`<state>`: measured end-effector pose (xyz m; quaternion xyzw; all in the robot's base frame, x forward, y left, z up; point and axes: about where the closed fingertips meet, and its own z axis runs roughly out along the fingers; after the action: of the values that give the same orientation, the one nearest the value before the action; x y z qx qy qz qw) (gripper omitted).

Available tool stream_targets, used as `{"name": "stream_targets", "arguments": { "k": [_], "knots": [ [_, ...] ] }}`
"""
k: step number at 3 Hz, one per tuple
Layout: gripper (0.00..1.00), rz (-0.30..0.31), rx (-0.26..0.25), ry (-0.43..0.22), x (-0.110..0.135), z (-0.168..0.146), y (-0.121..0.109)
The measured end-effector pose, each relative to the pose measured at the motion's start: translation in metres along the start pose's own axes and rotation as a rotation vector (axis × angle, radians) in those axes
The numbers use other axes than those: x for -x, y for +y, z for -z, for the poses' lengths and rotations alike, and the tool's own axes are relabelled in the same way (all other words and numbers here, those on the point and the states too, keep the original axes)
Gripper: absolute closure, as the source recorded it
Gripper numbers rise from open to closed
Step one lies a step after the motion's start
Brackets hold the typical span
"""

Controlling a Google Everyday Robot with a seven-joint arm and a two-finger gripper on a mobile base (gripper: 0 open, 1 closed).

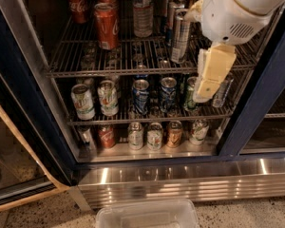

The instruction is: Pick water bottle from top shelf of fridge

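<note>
Clear ribbed plastic is showing at twelve o'clock in the camera view: the water bottle (143, 11) is standing upright on the top shelf (85, 56) of the fridge (180, 179), with red cans (107, 25) at its nine o'clock and silver cans (180, 30) at its three. The gripper (206, 87) is hanging at two o'clock, well apart from the bottle. It is spread fully open. A good reach is probably rising toward eleven o'clock, then entering between the cans without nudging them.

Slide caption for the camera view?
Pincer hovers right of the water bottle standing on the top shelf.
</note>
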<state>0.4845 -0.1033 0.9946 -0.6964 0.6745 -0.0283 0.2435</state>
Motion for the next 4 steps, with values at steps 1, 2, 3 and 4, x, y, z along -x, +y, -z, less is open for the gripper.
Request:
{"name": "stream_targets", "arguments": {
  "k": [1, 2, 3, 4],
  "knots": [
    [0.0, 0.06, -0.022, -0.035, 0.028, -0.004, -0.013],
    [0.0, 0.06, -0.022, -0.035, 0.028, -0.004, -0.013],
    [0.0, 0.074, -0.026, -0.059, 0.037, -0.019, -0.03],
    [0.0, 0.045, -0.074, -0.14, 0.042, -0.032, -0.049]
  ]
}}
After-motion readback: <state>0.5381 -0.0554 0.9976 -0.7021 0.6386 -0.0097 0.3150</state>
